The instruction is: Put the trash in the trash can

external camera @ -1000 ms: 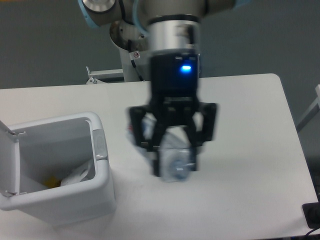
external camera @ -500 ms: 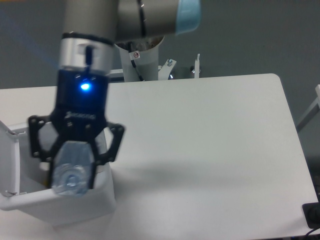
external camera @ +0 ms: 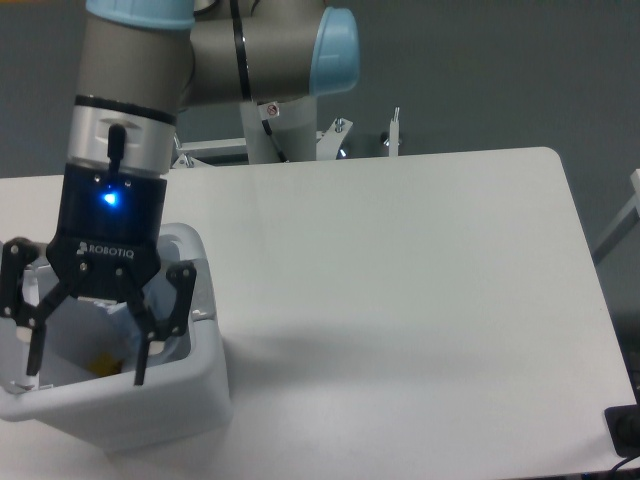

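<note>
The pincer [external camera: 87, 345] and its wrist cover much of the trash can [external camera: 150, 400] opening, so the contents are mostly hidden; only a yellow scrap [external camera: 101, 368] and a pale blue-white sliver [external camera: 117, 320] show, too little to identify; the can's left side and the worktop [external camera: 400, 280] run past the frame edges; the arm is cut off at the top.

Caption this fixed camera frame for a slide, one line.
Open end effector poised over the open white trash can at the table's left edge, nothing between its fingers.
</note>
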Robot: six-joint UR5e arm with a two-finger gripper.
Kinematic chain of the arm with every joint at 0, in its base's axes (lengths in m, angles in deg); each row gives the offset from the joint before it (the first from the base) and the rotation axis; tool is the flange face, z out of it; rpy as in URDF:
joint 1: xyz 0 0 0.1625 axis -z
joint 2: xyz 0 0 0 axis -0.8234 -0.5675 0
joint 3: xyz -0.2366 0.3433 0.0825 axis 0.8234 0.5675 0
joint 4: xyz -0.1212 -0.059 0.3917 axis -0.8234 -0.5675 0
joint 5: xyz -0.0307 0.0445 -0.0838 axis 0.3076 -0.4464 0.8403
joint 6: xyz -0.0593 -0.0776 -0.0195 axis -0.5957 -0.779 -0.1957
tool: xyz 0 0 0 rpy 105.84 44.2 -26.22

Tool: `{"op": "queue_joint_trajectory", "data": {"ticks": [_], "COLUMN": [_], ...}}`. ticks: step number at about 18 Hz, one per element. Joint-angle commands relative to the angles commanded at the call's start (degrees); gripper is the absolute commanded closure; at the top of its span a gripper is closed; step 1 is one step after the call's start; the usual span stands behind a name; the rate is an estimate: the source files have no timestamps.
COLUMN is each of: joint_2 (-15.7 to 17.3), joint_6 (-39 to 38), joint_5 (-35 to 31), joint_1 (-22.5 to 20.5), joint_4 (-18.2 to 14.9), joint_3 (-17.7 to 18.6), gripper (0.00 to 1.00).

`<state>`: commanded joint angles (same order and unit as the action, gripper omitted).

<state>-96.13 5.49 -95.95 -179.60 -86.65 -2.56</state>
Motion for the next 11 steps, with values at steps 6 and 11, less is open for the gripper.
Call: {"op": "queue_joint_trajectory", "data": {"ticks": [6,11], "joint_2": [1.6,0.5], "joint_6": [1.3,20.3], "joint_5": [-5.7,-6.0], "joint_1": [-10.9,-18.1], "joint_4": [0.0,-4.6], "joint_3": [0.4,1.3], "gripper": [0.0,0.0]}}
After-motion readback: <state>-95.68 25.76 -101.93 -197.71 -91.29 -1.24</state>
